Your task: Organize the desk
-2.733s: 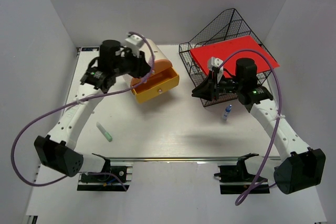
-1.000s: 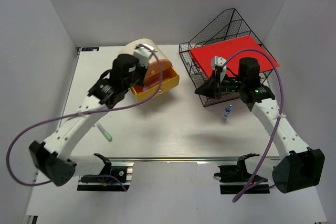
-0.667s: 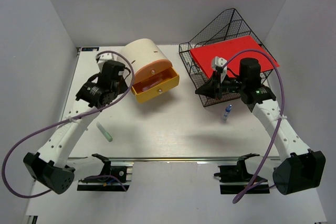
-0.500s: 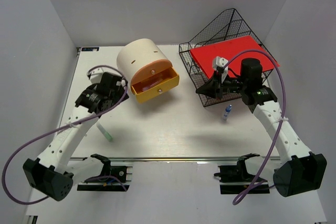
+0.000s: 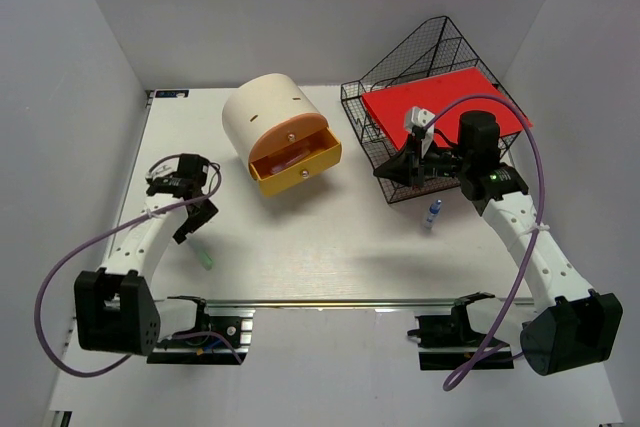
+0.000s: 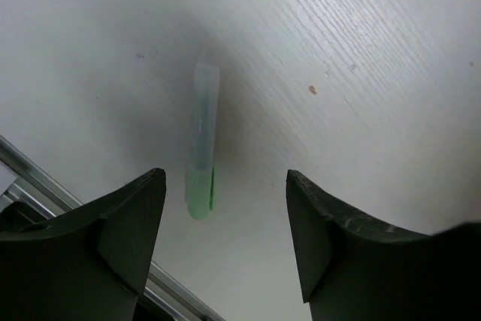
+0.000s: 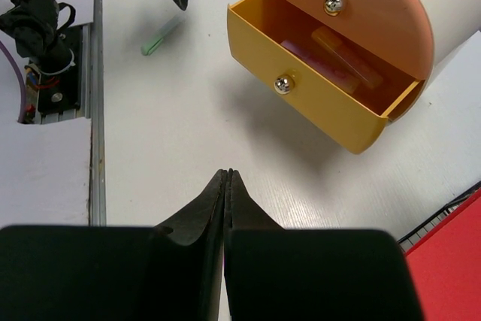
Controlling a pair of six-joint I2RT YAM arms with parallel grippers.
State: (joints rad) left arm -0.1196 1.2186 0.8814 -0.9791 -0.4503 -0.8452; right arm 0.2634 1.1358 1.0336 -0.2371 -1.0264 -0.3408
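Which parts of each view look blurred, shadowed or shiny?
Left wrist view: the left gripper looms dark and soft-edged; the green pen casts a diffuse shadow. Right wrist view: the right gripper is a blurred black mass; the drawer knobs glint. Top view: even light, faint shadows on the desk.

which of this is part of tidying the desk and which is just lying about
Job, likely: green pen, blue-capped bottle, both loose on the desk; open yellow drawer.
Just there: wire mesh rack with red sheet, metal rail, purple cables.
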